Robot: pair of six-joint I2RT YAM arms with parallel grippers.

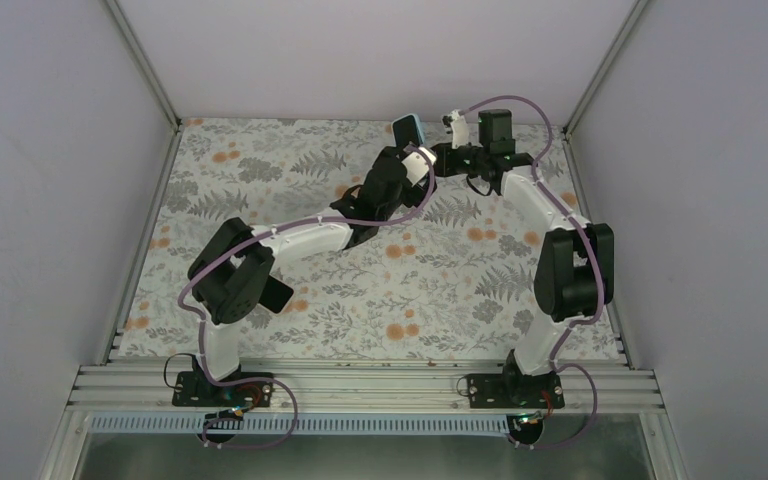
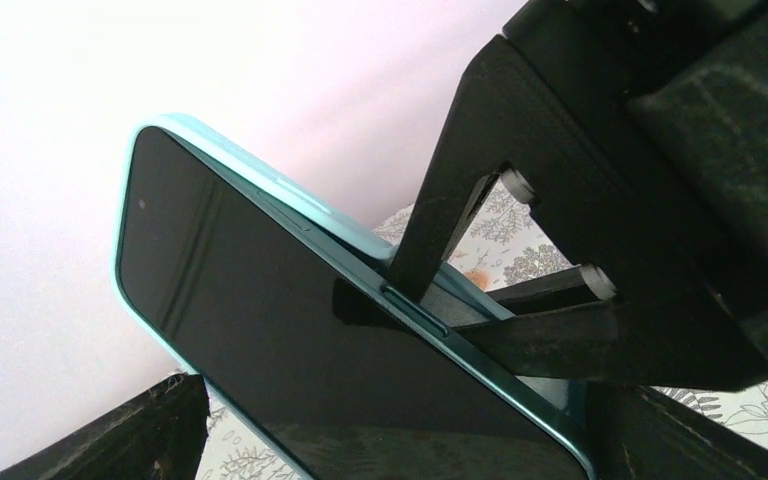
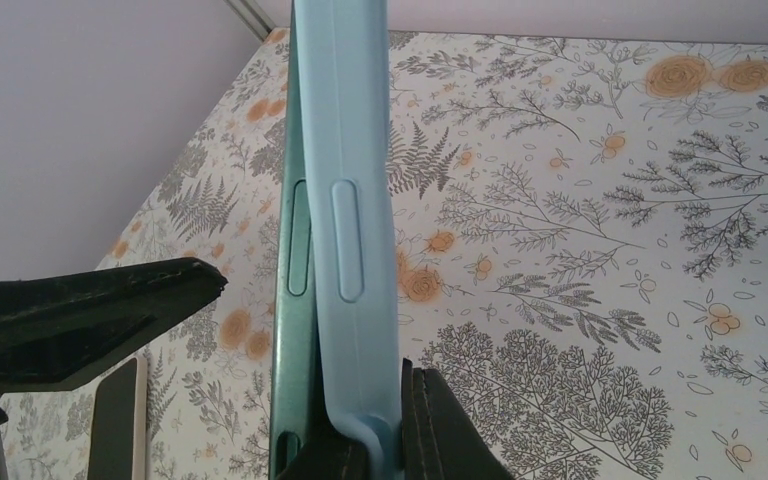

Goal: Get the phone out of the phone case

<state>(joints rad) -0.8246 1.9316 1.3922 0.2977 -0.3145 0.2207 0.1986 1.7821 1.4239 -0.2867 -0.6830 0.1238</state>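
The phone (image 2: 290, 340) has a dark screen and a teal frame and sits in a light blue case (image 3: 360, 200). It is held up in the air at the far middle of the table (image 1: 407, 130). My left gripper (image 1: 405, 158) is shut on the phone's lower part; its fingers (image 2: 110, 430) show at the bottom of the left wrist view. My right gripper (image 3: 405, 440) is shut on the case's side lip, which is pulled away from the phone's teal edge (image 3: 295, 300). The right gripper's fingers (image 2: 450, 220) show in the left wrist view at the phone's long side.
The table has a floral cloth (image 1: 440, 290). Walls and metal frame posts (image 1: 145, 60) close it at the back and sides. A metal rail (image 1: 360, 385) runs along the near edge by the arm bases. The left gripper's black finger (image 3: 80, 320) shows left of the phone.
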